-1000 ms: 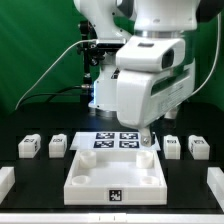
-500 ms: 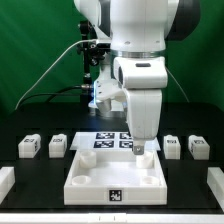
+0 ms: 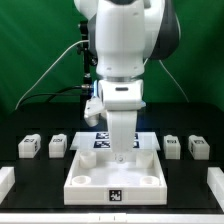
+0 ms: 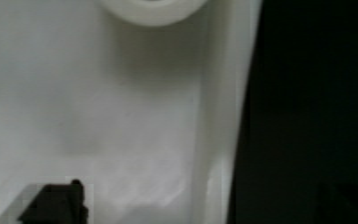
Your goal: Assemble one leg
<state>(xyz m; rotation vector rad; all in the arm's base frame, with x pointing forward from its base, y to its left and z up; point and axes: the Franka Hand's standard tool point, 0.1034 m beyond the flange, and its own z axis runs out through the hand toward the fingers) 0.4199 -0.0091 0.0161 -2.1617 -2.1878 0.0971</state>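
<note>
Jaws low astride back wall of white tray [image 3: 88,194]; legs [image 3: 58,146] flank it. Jaws are open.

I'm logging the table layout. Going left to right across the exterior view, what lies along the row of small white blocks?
first leg → second leg → white tray → third leg → fourth leg
</note>
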